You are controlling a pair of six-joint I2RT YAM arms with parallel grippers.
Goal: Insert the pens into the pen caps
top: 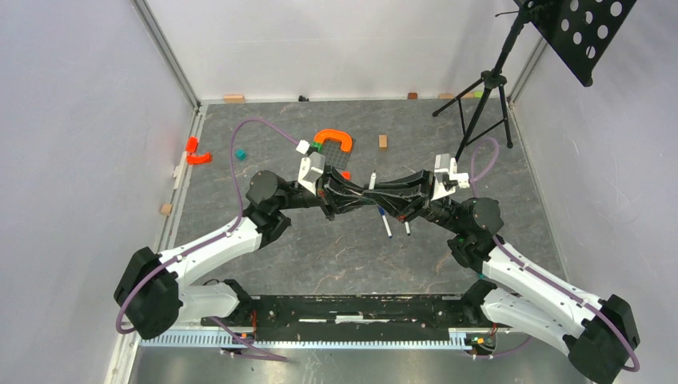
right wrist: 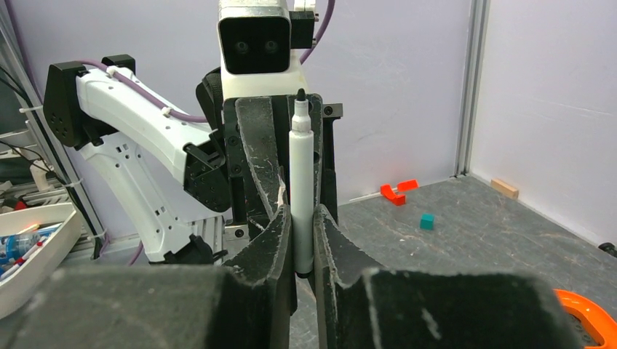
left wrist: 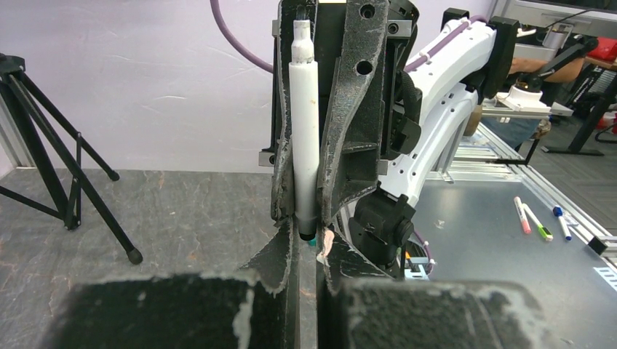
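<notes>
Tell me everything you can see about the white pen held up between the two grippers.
The white pen is a slim, plastic-looking barrel standing upright, uncapped, its neck narrowing to a dark tip on top, with a dark bottom end. It is clear of the table, over its middle. Fingers of the right gripper press its lower barrel from both sides; those of the left gripper pinch the same end from the opposite side.

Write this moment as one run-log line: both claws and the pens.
left claw: shut on pen | right claw: shut on same pen | pen: tip up, uncapped | two more pens: lying on table
</notes>
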